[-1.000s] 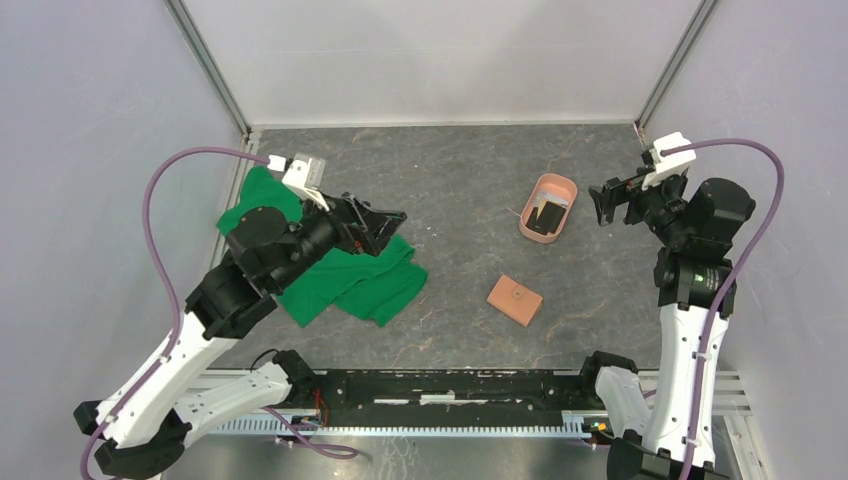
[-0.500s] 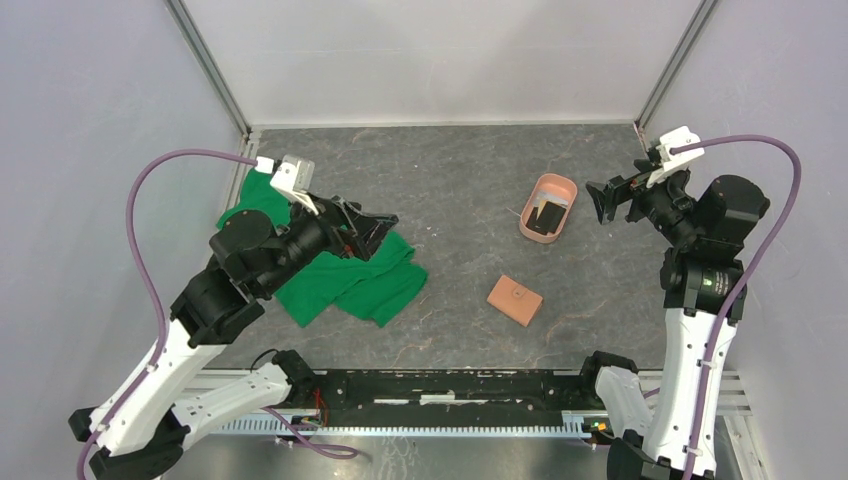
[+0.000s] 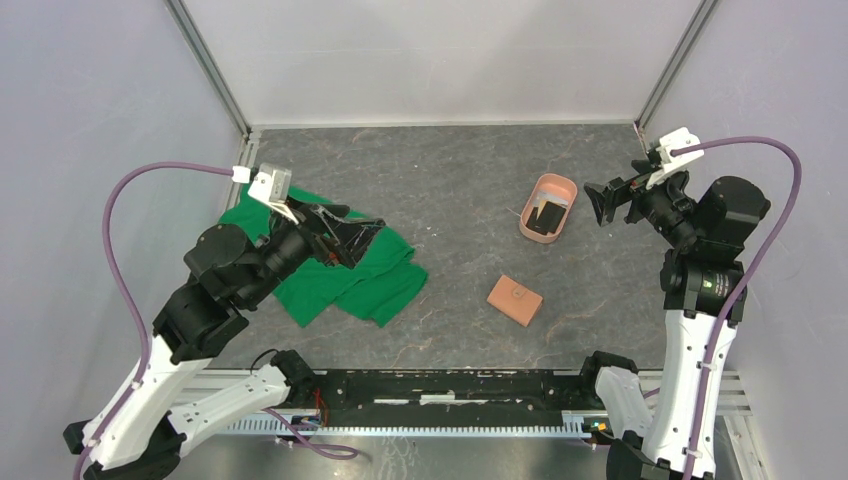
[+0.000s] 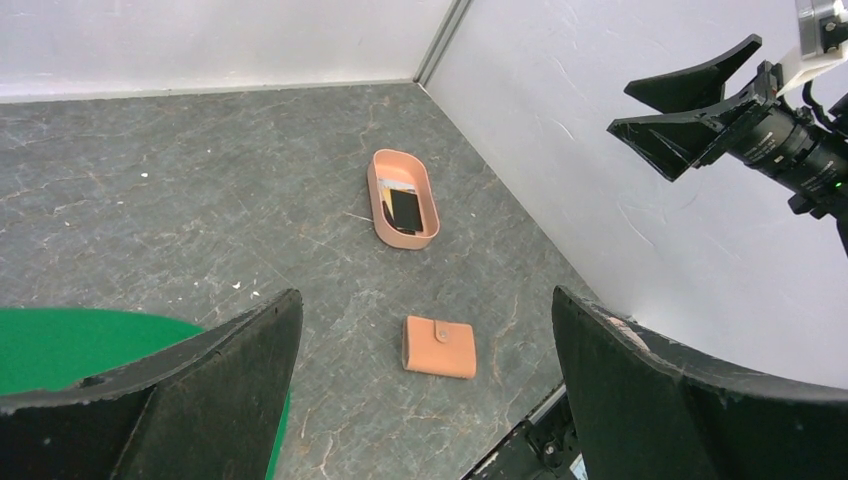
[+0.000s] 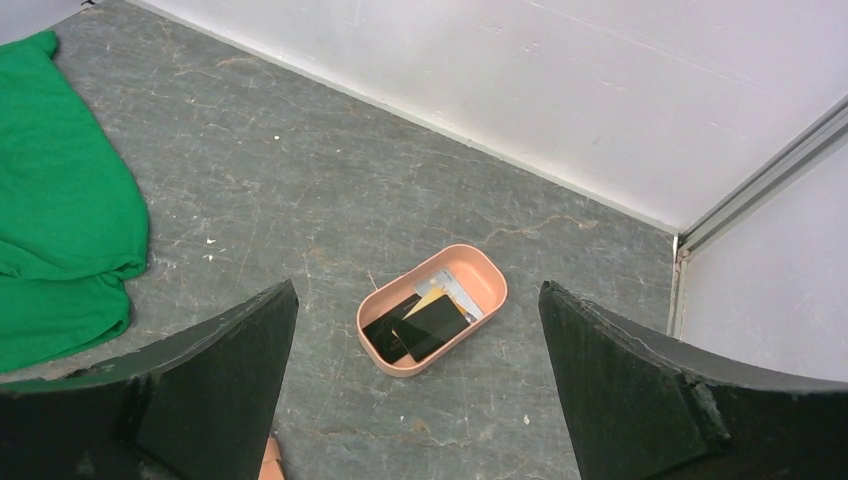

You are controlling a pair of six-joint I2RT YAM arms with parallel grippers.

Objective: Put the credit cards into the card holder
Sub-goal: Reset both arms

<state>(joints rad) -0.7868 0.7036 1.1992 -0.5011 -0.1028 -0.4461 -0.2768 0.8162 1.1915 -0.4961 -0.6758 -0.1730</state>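
The credit cards (image 3: 546,217), two dark ones over a yellow and a pale one, lie in a salmon-pink oval tray (image 3: 560,184); they also show in the right wrist view (image 5: 428,324) and the left wrist view (image 4: 405,209). The card holder (image 3: 515,299), a closed tan-orange wallet with a snap tab, lies flat on the floor nearer the arms; it also shows in the left wrist view (image 4: 439,346). My left gripper (image 3: 352,232) is open and empty, raised over the green cloth. My right gripper (image 3: 603,203) is open and empty, raised to the right of the tray.
A crumpled green cloth (image 3: 350,281) lies at the left under my left arm. The tray's rim shows in both wrist views (image 5: 383,361) (image 4: 374,183). White walls with metal corner posts enclose the grey stone-patterned floor (image 3: 450,190). A black rail (image 3: 440,385) runs along the near edge.
My left arm has drawn back to the left and toward its base, with the gripper still open. My right gripper has barely shifted. The wallet, tray and cards have not moved.
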